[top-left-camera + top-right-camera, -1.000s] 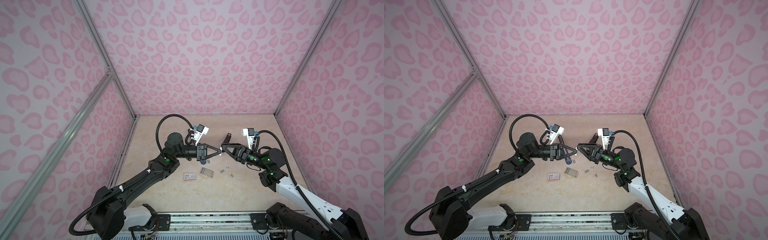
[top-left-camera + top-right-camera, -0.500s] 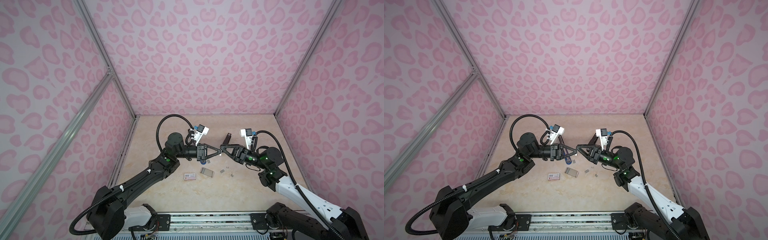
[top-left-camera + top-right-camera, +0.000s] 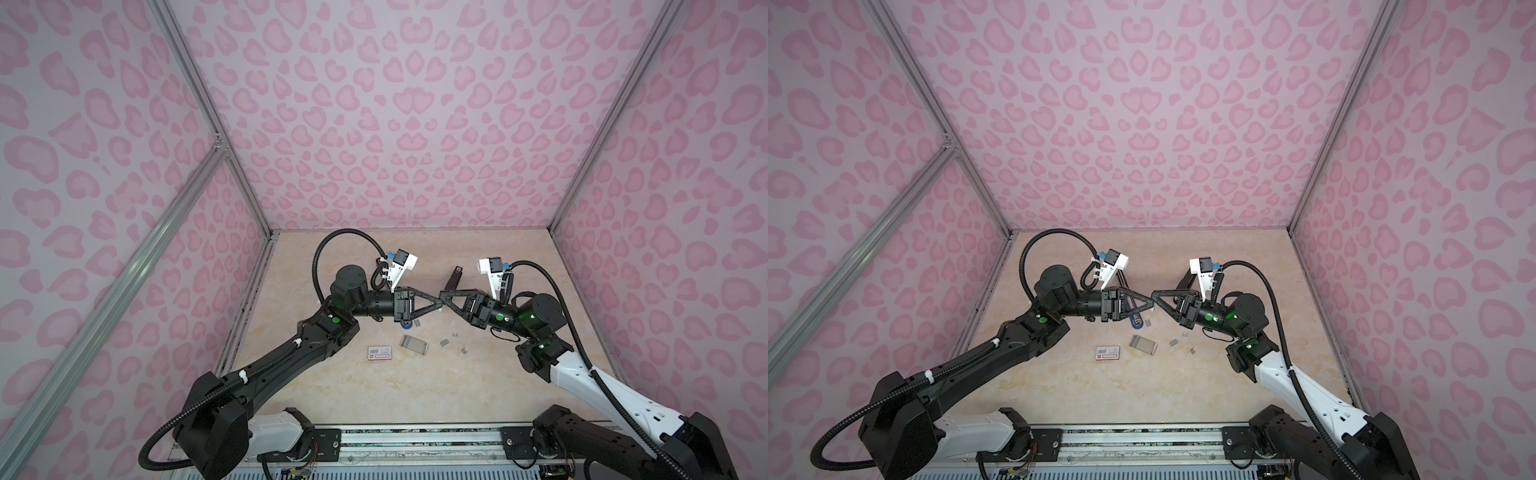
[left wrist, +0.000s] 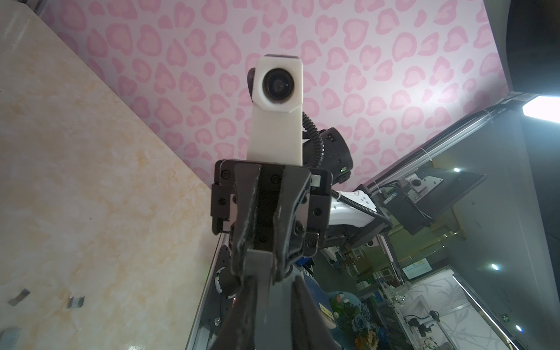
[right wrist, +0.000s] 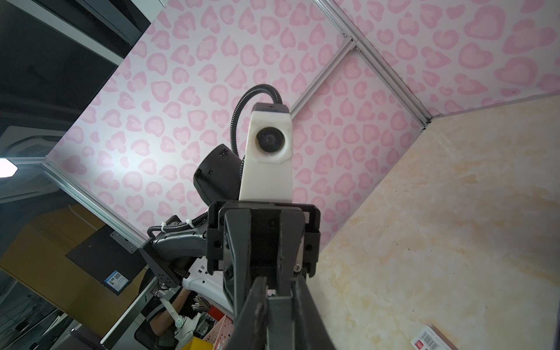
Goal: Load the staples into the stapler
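Beige marbled tabletop [image 3: 374, 395], closed in on three sides by pale walls [image 3: 395, 124] printed with pink hearts. Aluminium posts [image 3: 208, 124] along the wall joints. Near the middle of the tabletop, lying flat, a small white-and-red box sleeve [image 3: 380, 353] with a barcode on top, shown in both top views [image 3: 1108, 353] and at the edge of the right wrist view [image 5: 430, 339]. Along the near edge, a metal rail [image 3: 415, 438]. Beyond the enclosure, in the left wrist view, a bright ceiling lamp [image 4: 542, 110] and a dark screen [image 4: 439, 188]; in the right wrist view, an orange perforated basket [image 5: 218, 330].
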Motion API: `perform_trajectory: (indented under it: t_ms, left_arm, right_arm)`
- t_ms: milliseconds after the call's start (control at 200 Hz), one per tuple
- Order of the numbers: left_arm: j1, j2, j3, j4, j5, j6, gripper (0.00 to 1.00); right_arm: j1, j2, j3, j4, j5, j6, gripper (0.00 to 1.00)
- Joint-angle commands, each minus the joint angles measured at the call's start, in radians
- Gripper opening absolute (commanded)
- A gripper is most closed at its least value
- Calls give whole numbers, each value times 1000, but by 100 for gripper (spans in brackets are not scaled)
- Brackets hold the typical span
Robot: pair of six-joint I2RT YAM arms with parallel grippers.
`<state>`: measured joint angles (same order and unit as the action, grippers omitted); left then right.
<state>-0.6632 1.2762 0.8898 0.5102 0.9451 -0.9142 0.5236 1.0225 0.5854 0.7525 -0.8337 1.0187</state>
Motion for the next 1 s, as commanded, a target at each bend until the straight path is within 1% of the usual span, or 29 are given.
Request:
perform_trajectory:
  t_ms: [0, 75, 245, 325, 420, 540, 620, 705, 830, 995]
  left_arm:
    - [5, -16, -7, 4, -9, 14, 32]
    - [11, -25, -13, -4, -17, 15, 35]
    - [58, -71, -68, -24, -53, 8, 35]
    - [88, -99, -98, -43, -78, 10, 35]
    - [134, -138, -135, -103, -147, 17, 35]
    - [189, -181, -160, -276, -261, 60, 35]
    - [211, -200, -163, -436, -360, 100, 35]
    - [226, -220, -173, -544, -447, 124, 35]
    - [244, -239, -186, -645, -535, 141, 35]
    - [262, -239, -194, -759, -630, 159, 35]
  right_arm:
    - [2, -6, 7, -4, 1, -26, 18]
    - [0, -12, 11, -25, 5, -39, 17]
    - [-14, -30, 27, -105, 15, -78, 17]
    - [-16, -33, 44, -179, 28, -119, 17]
    - [-15, -27, 75, -284, 51, -176, 17]
    - [-13, -1, 130, -439, 99, -260, 18]
    - [-1, 37, 190, -577, 154, -346, 18]
    - [26, 95, 261, -706, 224, -424, 18]
    - [52, 205, 351, -806, 310, -477, 18]
    - [104, 378, 515, -946, 461, -554, 18]
